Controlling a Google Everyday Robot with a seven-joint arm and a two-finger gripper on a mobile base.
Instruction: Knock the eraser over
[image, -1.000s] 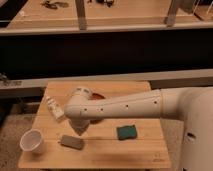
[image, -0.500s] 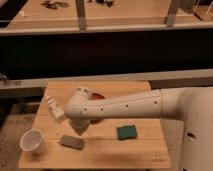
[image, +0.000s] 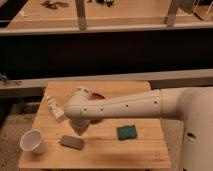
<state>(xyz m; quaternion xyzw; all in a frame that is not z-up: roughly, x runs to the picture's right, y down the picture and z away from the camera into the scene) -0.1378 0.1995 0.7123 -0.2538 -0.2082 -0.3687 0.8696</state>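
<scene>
The eraser (image: 71, 142), a small dark grey-brown block, lies flat near the front left of the wooden table (image: 145, 150). My white arm reaches in from the right across the table. The gripper (image: 80, 128) hangs below the wrist, well above and slightly right of the eraser. It does not touch the eraser. The wrist hides most of the gripper.
A green square sponge (image: 127, 132) lies right of the eraser. A white cup (image: 31, 141) stands at the front left. A small white bottle (image: 54, 108) lies at the left. A red object (image: 98, 95) is partly hidden behind the arm. A dark bench runs behind the table.
</scene>
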